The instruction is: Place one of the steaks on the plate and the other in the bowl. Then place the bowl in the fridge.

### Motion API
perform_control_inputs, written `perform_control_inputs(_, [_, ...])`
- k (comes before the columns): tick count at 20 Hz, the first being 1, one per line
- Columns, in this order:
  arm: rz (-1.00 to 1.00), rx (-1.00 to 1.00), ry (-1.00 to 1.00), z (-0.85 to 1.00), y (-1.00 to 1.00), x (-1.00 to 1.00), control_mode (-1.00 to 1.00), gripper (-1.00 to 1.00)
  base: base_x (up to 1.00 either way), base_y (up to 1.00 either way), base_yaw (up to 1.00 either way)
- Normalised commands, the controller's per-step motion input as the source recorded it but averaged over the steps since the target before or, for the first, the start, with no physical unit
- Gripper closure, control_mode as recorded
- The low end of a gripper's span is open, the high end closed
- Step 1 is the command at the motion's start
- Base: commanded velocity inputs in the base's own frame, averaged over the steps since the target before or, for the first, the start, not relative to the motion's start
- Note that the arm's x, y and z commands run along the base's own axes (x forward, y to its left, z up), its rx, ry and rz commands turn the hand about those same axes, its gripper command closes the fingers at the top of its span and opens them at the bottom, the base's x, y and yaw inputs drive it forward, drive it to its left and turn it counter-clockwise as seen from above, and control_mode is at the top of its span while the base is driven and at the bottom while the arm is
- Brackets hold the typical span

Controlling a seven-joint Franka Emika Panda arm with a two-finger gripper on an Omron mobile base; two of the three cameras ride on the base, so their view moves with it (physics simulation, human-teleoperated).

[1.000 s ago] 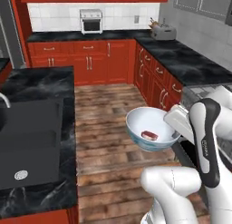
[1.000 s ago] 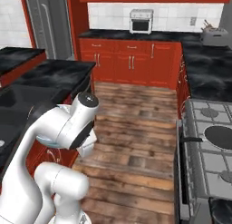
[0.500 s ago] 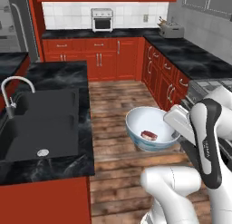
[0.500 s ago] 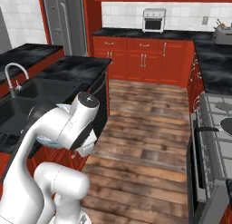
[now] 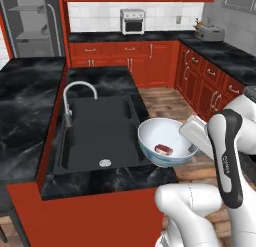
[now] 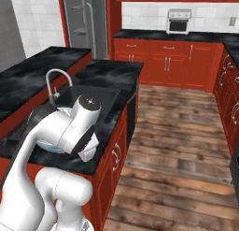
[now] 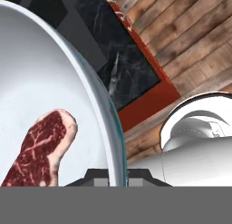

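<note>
Carrying the bowl (image 5: 165, 141) aloft, rim pinched tight in the gripper (image 7: 118, 175), jaws pressed together on the bowl's wall at its near right side. Riding inside, one steak (image 5: 163, 150) lying flat on the bowl's floor, seen up close in the hand view as marbled dark red meat against pale glaze (image 7: 38, 148). Hanging now over the front right corner of the black island worktop (image 5: 30, 106), just right of the sink (image 5: 97, 133) with its curved tap (image 5: 75, 93).

Swinging hard, the whole scene: a second ago wooden floor (image 6: 186, 132) and red cabinets (image 5: 145, 58) dead ahead beneath the bowl, now the island sliding in under it. Base turning, then, not the bowl shifting in the grip; bowl sitting in the same spot against the arm throughout, steak unmoved.

Coming into sight at the far left beyond the worktop's back edge, the fridge (image 5: 32, 23), grey, tall, long curved handle (image 6: 88, 29) showing. Meaning, most likely: meat-sorting half looking done for this bowl, and transport to the fridge under way. Still well apart from it, with the island between. Worth watching: bowl held by one edge only, so tipping on a sharp turn a fair risk.
</note>
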Motion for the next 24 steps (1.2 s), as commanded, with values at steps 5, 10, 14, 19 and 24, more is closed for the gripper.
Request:
perform_control_inputs(5, [0.00, 0.00, 0.00, 0.00, 0.00, 0.00, 1.00, 1.00, 0.00, 1.00, -0.04])
perform_control_inputs(10, [0.00, 0.00, 0.00, 0.00, 0.00, 0.00, 1.00, 1.00, 0.00, 1.00, -0.06])
perform_control_inputs(14, [0.00, 0.00, 0.00, 0.00, 0.00, 0.00, 1.00, 1.00, 0.00, 1.00, -0.07])
perform_control_inputs(19, [0.00, 0.00, 0.00, 0.00, 0.00, 0.00, 1.00, 1.00, 0.00, 1.00, -0.12])
perform_control_inputs(24, [0.00, 0.00, 0.00, 0.00, 0.00, 0.00, 1.00, 1.00, 0.00, 1.00, -0.12])
